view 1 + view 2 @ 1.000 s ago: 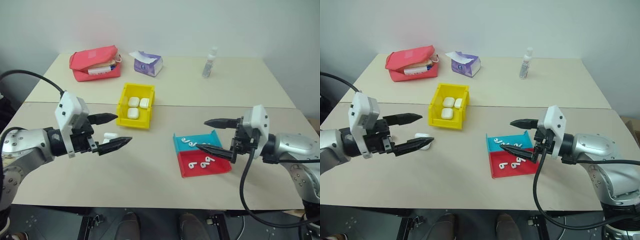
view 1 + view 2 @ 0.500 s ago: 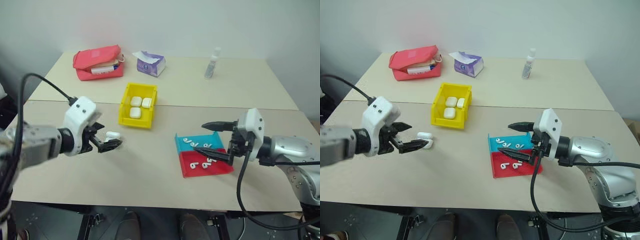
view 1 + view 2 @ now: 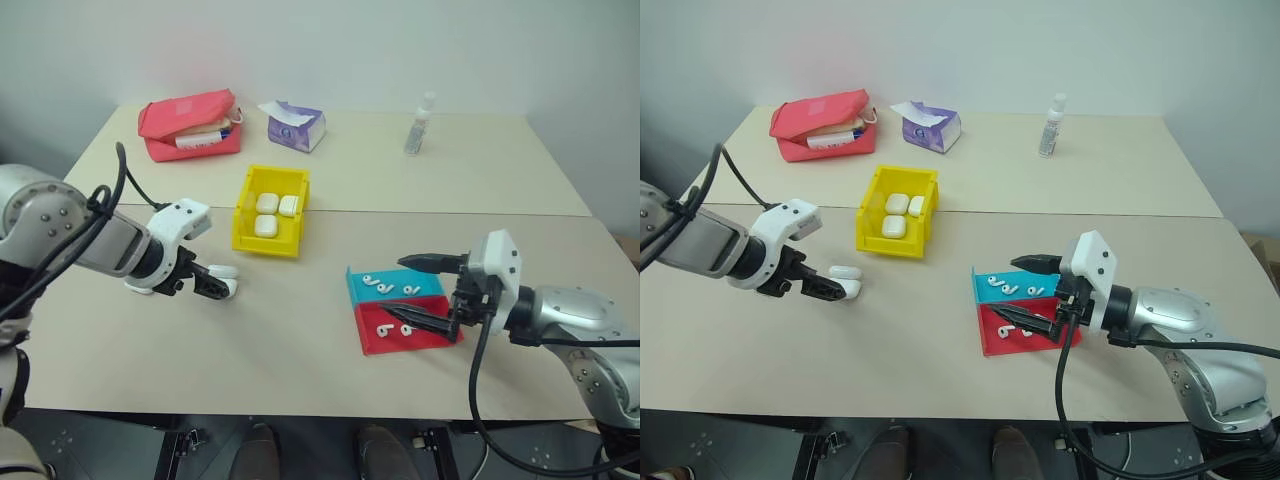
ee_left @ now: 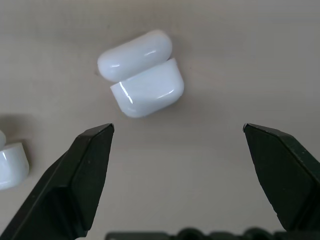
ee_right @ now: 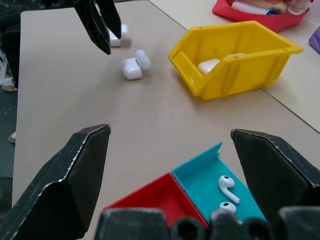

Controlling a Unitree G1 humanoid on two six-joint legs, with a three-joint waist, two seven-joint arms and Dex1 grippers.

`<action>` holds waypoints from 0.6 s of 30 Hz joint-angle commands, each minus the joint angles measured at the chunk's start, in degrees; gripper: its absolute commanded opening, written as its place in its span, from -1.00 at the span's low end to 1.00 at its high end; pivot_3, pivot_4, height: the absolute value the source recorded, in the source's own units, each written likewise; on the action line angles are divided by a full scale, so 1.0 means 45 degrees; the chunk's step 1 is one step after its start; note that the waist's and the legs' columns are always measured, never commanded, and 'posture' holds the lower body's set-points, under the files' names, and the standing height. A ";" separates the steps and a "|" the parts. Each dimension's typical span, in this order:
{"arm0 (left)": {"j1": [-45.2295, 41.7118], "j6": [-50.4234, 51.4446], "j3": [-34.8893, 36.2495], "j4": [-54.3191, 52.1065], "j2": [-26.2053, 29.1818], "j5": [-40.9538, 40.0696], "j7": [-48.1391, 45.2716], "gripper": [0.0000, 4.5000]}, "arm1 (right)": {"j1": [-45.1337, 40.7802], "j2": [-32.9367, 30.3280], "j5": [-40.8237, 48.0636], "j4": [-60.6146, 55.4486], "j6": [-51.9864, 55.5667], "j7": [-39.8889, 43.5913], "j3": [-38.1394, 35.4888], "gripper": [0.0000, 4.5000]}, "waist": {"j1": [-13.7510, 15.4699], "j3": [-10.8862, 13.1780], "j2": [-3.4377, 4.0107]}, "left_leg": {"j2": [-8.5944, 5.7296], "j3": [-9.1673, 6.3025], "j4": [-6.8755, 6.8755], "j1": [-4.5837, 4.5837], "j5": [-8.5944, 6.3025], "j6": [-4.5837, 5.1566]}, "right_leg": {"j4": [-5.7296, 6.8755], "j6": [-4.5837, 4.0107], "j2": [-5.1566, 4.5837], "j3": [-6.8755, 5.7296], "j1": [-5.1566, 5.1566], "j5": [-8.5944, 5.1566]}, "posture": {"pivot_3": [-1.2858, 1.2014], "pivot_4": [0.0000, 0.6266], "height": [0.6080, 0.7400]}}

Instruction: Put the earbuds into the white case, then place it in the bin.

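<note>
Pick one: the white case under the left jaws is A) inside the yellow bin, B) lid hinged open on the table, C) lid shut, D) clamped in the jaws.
B: the white case lies on the table with its lid swung open, and the open left gripper hangs above it, not touching.

We see the bin [image 3: 271, 210] at table [image 3: 300, 340] centre; the white case [image 3: 224, 272] lies at its 7 o'clock, the two trays [image 3: 400, 310] with earbuds [image 3: 380, 281] at its 4 o'clock
</note>
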 commanded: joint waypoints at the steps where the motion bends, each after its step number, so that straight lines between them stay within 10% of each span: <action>1: -0.0979 0.0041 -0.1007 0.1507 -0.0183 -0.0559 0.0885 1.00 | -0.0056 0.0315 -0.0035 -0.0493 -0.0229 -0.0433 0.0077 1.00 | 0.0003 0.0000 0.0000 | -0.0001 0.0000 0.0001 0.0000 0.0000 -0.0001 | 0.0003 0.0000 0.0000 0.0001 0.0000 0.0000 | 0.03 -0.52 1.00; 18: -0.3440 0.0041 -0.3413 0.5729 -0.1919 -0.3243 0.4443 1.00 | -0.0198 0.2216 -0.0890 -0.0918 -0.0692 -0.1713 0.1714 1.00 | -0.0017 0.0000 0.0000 | -0.0004 -0.0003 0.0003 -0.0035 0.0010 -0.0016 | 0.0010 0.0001 -0.0001 -0.0002 -0.0036 -0.0002 | 0.03 -0.52 1.00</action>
